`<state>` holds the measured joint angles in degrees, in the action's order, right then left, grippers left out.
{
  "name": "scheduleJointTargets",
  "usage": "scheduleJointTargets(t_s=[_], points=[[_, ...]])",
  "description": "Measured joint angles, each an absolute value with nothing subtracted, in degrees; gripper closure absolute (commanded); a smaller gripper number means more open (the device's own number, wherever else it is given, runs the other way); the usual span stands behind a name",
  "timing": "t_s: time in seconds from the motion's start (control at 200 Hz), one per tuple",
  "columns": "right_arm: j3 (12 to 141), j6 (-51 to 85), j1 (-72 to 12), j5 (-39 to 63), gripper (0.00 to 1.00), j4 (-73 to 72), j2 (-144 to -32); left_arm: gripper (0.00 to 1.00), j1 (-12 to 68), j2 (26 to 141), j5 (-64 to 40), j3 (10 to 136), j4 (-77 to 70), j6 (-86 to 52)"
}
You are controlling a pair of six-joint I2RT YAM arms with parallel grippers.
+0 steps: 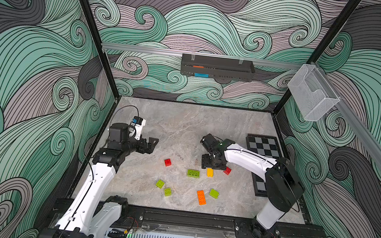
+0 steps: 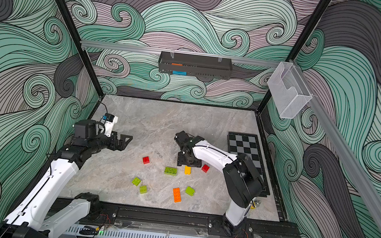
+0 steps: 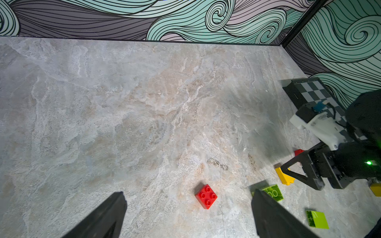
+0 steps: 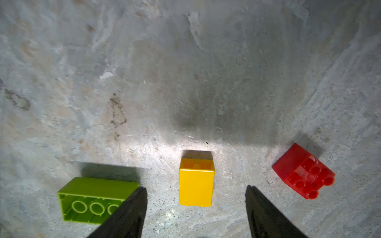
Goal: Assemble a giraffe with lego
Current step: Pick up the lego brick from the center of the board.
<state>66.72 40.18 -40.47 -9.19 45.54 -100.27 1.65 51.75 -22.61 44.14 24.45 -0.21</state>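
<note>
Lego (image 1: 193, 173): all loose on desk (image 1: 184, 123), none joined. Right gripper (image 4: 195, 188) apart astride yellow brick (image 4: 195, 181), scatter's 1 o'clock; left gripper (image 3: 189, 192) apart, empty.

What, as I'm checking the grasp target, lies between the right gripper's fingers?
The yellow brick, on its side, untouched; the right wrist view shows it.
</note>
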Motion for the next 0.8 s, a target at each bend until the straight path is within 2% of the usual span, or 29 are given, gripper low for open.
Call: scheduleJointTargets(t_s=[0.445, 0.801], points=[[64.9, 42.8, -39.2, -7.2, 0.39, 41.1, -103.1, 0.01, 2.1, 51.0, -22.6, 44.1, 24.4, 0.0], [64.3, 43.3, -39.1, -7.1, 0.59, 39.8, -104.8, 0.01, 2.4, 50.3, -22.7, 44.1, 24.5, 0.3]])
